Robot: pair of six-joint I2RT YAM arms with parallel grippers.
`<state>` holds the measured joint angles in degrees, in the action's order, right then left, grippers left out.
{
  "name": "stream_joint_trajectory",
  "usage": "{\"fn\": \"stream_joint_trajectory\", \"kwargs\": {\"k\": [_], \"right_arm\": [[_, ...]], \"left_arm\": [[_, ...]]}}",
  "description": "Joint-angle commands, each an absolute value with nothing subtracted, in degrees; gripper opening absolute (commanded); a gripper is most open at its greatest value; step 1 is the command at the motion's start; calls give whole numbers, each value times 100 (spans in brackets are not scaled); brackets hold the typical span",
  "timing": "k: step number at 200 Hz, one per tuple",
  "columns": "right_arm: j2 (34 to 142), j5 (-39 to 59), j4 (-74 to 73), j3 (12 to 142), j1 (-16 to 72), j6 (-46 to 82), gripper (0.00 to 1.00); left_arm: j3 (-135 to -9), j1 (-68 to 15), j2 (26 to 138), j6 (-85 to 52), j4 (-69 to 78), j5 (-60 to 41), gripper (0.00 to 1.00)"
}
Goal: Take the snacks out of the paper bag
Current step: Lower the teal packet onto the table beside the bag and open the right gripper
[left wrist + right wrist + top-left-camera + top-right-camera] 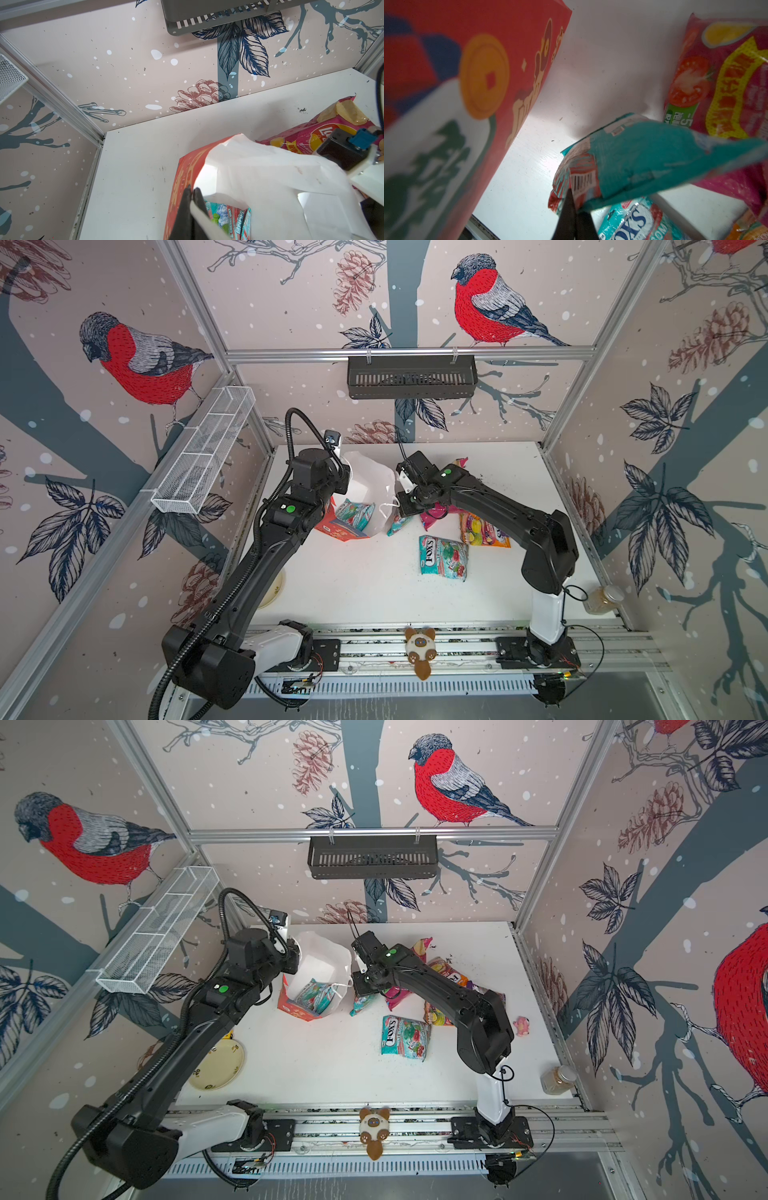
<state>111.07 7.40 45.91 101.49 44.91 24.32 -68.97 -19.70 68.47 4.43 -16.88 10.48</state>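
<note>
White tabletop [353,585] carries the lot. The paper bag [368,483] sits btw my L jaws and R jaws, mouth open, white inside showing, red outside w/ gold print. L jaws are closed on its rim: in the left wrist view one finger [182,214] lies on the red outer wall, the other on the white inner side, w/ the paper pinched btw them.

The pink Lay's bag [324,133] lies outside the bag, on the far side from L jaws and right next to R jaws, partly under my R arm in both top views. A yellowish plate [218,1060] sits well away from both jaws, by my L arm.

Teal packets [355,514] are inside the bag, just below L jaws. R jaws are clamped on the edge of another teal packet [654,158], outside the bag and just beside its red wall; can't tell if it's clear of the tabletop. A teal FOX'S packet [444,558] lies flat near R jaws, apart from the bag. An orange packet [484,531] lies next to that, part hidden by my R arm.

Well apart from both jaws: a plush cat [419,649] on the front rail and a glass jar [604,599] near my R arm's base.
</note>
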Motion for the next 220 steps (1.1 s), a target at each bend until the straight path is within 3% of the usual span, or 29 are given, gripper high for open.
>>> {"fn": "stream_joint_trajectory", "kwargs": {"k": [1,133,220], "right_arm": [[11055,506,4856,10318,4578,2652,0],[12950,644,4955,11890,4527,2382,2],[12133,12,5058,11610,4504,2522,0]], "left_arm": [[-6916,-1960,6865,464,-1388,967,0],[-6858,-1964,6781,350,-1371,784,0],[-6874,-1960,6784,377,-1330,758,0]]}}
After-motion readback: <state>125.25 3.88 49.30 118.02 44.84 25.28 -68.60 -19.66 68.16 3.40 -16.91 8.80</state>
